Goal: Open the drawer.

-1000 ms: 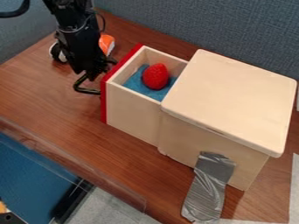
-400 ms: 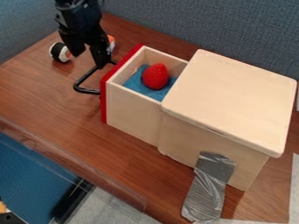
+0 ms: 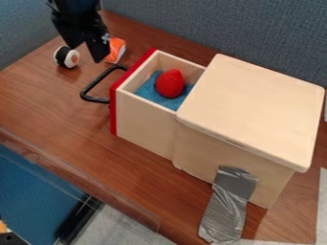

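Note: handle [image 3: 97, 80] lies below your gripper [image 3: 87, 53] (fingers parted, empty), long axis approx. ∥ red front [image 3: 114, 110]; drawer [image 3: 145, 122] out, so prob. retract upward.

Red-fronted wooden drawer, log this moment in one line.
Red-fronted wooden drawer: open | black bar handle: ungripped | black two-finger gripper: open, off handle | red toy strawberry: inside drawer

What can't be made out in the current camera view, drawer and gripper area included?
All camera view:
- Drawer, rear end: inside the box, under its lid.
- Drawer floor: covered by blue cloth.
- Strawberry, underside: turned down against the cloth.
- Orange-and-white item, left side: behind the gripper.
- Arm, upper part: cut off by top edge.
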Tool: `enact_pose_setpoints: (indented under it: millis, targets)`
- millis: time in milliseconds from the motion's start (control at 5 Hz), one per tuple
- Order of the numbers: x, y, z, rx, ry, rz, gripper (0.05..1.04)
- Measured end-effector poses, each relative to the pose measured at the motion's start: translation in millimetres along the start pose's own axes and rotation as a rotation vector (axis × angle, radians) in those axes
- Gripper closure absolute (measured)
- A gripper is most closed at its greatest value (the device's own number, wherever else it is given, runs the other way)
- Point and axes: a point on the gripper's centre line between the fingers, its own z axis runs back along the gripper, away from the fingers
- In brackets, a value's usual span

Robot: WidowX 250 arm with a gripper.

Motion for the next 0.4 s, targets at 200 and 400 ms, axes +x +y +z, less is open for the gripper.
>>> enact_pose_setpoints:
  millis: [200,400]
  targets:
    - [-8.9,-0.8,18.1,-0.025,0.009,-0.068,0.084]
    - [-18.8,-0.6,35.7,-0.033,0.013,-0.125,0.084]
